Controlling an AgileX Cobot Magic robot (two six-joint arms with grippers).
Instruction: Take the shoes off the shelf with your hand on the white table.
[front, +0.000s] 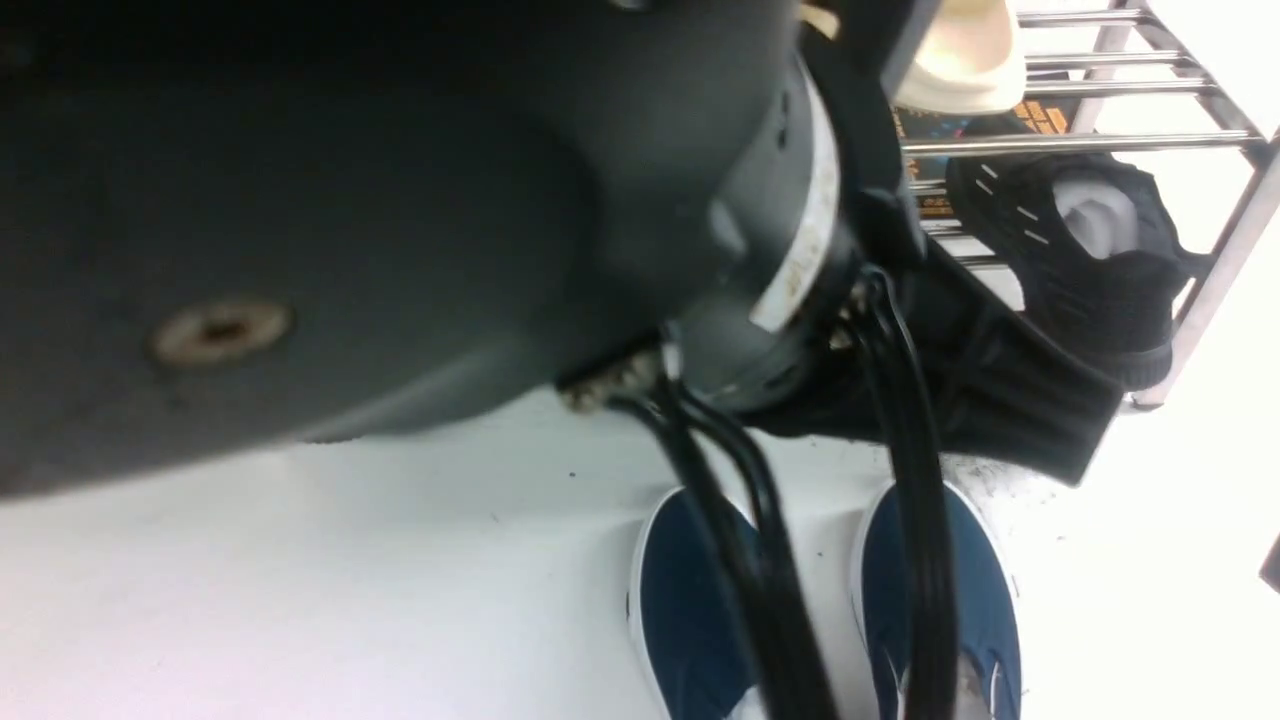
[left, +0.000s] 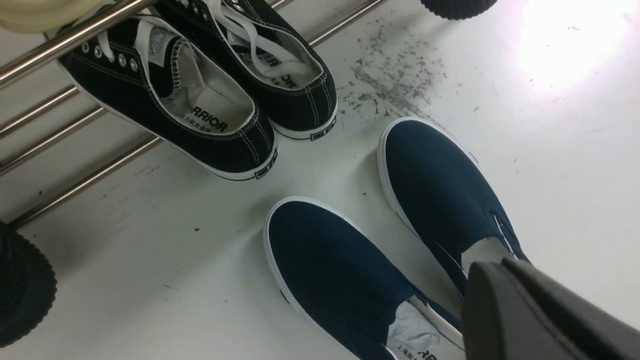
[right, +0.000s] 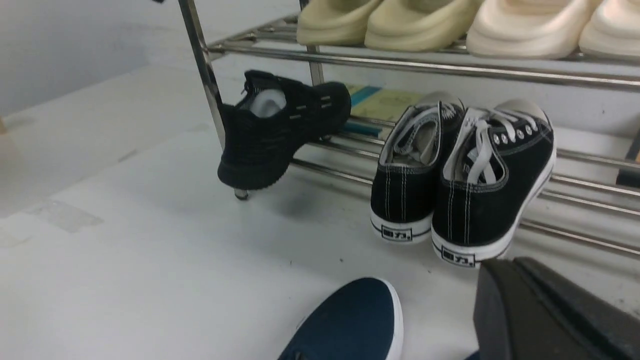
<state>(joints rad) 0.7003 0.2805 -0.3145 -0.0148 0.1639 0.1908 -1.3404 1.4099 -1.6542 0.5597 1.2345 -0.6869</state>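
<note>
The navy blue slip-on shoes stand side by side on the white table (left: 550, 150), toes towards the shelf (left: 75, 30): one (left: 340, 270) nearer, the other (left: 440, 185) beside the scuff streaks. In the front view both (front: 690, 610) (front: 975, 590) lie behind black cables. My left gripper (left: 492, 272) hangs over the second shoe's opening and hides its heel; its fingers lie together with nothing seen between. My right gripper (right: 500, 270) looks shut too, beside one navy toe (right: 350, 325).
Black lace-up sneakers (right: 465, 185) sit on the shelf's (right: 400, 62) lower tier, heels outward. A black knit shoe (right: 280, 130) leans at the shelf's corner leg. Cream slides (right: 420, 20) fill the top tier. A bulky black arm (front: 400, 200) blocks most of the front view.
</note>
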